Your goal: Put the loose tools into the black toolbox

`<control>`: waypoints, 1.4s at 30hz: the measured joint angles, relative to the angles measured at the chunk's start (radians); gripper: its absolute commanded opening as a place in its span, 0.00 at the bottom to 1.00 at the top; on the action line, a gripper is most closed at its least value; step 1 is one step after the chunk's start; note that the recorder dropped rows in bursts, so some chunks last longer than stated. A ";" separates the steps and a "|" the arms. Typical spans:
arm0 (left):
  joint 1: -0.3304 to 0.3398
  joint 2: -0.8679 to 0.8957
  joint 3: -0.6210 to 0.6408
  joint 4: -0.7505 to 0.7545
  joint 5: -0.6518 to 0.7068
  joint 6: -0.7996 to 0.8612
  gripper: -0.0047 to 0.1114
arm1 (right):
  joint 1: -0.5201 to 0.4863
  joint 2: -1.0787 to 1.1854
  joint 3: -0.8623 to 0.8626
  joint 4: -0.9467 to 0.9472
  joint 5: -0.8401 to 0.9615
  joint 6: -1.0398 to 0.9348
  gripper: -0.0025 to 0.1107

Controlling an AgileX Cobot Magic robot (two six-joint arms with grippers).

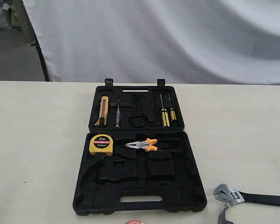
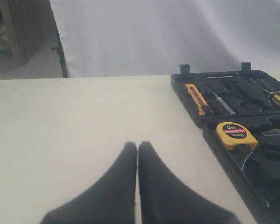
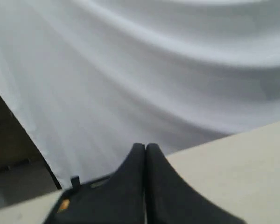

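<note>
The black toolbox (image 1: 189, 184) lies open in the middle of the table. To its lower right rests a silver adjustable wrench (image 1: 229, 193) with a black handle. Just below the wrench, the silver head of a hammer (image 1: 223, 215) is cut off by the bottom edge. A sliver of the tape roll (image 1: 135, 222) shows at the bottom edge, in front of the box. Neither gripper appears in the exterior view. My left gripper (image 2: 137, 145) is shut and empty over bare table beside the toolbox (image 2: 179, 91). My right gripper (image 3: 145, 147) is shut and empty, with the toolbox (image 3: 86, 191) behind it.
Inside the box sit a yellow tape measure (image 1: 101, 144), orange-handled pliers (image 1: 143, 145), an orange utility knife (image 1: 104, 110) and yellow-handled screwdrivers (image 1: 166, 114). A white cloth backdrop (image 1: 168, 37) hangs behind the table's far edge.
</note>
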 measured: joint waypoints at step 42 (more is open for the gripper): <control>0.000 0.000 0.000 0.000 0.000 0.000 0.05 | 0.679 0.842 -0.142 -0.065 -0.075 -0.144 0.03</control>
